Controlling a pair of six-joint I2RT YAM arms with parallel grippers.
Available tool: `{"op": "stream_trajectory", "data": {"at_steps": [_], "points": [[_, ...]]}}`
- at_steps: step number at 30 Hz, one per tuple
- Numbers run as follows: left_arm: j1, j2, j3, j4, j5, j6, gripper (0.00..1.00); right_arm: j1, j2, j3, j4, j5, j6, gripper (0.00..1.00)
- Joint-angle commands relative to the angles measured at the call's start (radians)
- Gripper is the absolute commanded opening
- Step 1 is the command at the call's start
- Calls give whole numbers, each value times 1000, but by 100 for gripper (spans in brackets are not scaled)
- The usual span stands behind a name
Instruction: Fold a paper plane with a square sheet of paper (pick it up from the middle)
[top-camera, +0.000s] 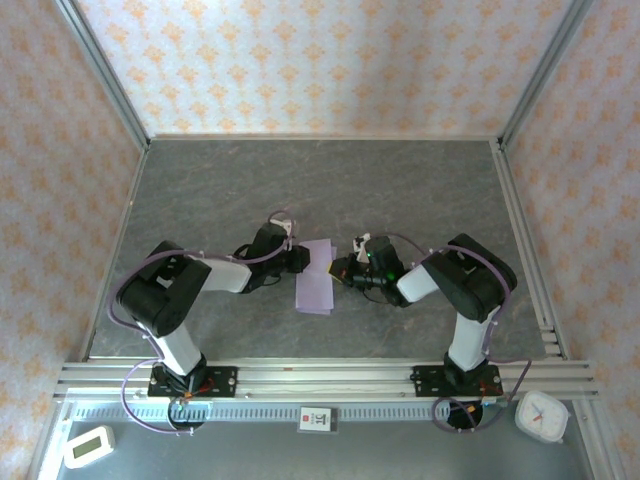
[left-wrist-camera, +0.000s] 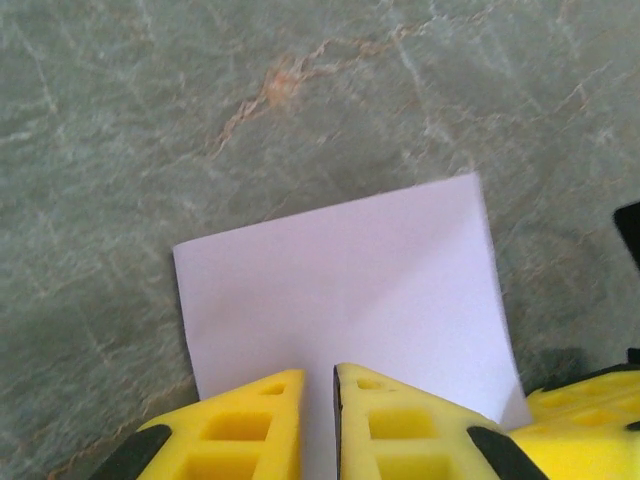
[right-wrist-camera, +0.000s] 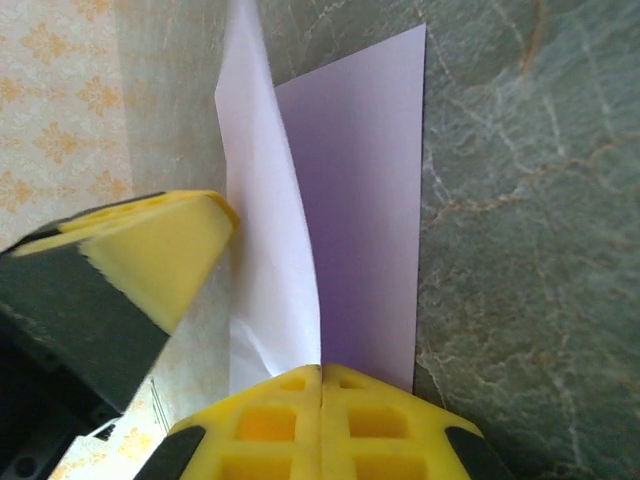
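Square sheet of paper (top-camera: 318, 275) at table centre between both arms, doubled over, one layer flat, other rising as loose flap (right-wrist-camera: 262, 200).

Right gripper (right-wrist-camera: 321, 400) pressed together, pinching sheet at near edge where the two layers meet; probably anchoring the fold.

Left gripper (left-wrist-camera: 320, 420) nearly closed, narrow slit, paper visible beneath it; judged hovering just above the sheet, not gripping it.

Table (top-camera: 400, 190) grey, marbled, matte. Patterned wallpaper (top-camera: 300, 60) on three sides, metal rail (top-camera: 320, 378) along near edge.

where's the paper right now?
Top view: sheet of paper near the middle of the table, left claw at its left edge, right claw pinching its right edge.
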Motion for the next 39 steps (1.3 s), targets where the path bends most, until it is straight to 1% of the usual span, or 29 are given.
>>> {"op": "stream_trajectory", "data": {"at_steps": [1,5,11,14,18,22,31,39], "points": [[9,16,-15,39,-28,6,18,5,44,-15,-18,28,-5,0],[9,12,-22,33,-34,4,18,6,46,-17,-17,28,-4,0],[11,-75,12,6,-24,-12,18,7,55,-18,-17,28,-5,0],[25,-88,41,-6,-14,-8,18,6,59,-18,-14,30,-5,0],[51,-64,62,1,3,-1,18,6,67,-18,-8,30,0,0],[74,-34,66,50,23,-8,19,6,79,-17,-4,28,1,0],[75,24,60,166,87,-18,19,6,97,-27,10,29,4,0],[74,90,40,235,104,-41,19,6,103,-35,13,30,7,0]]}}
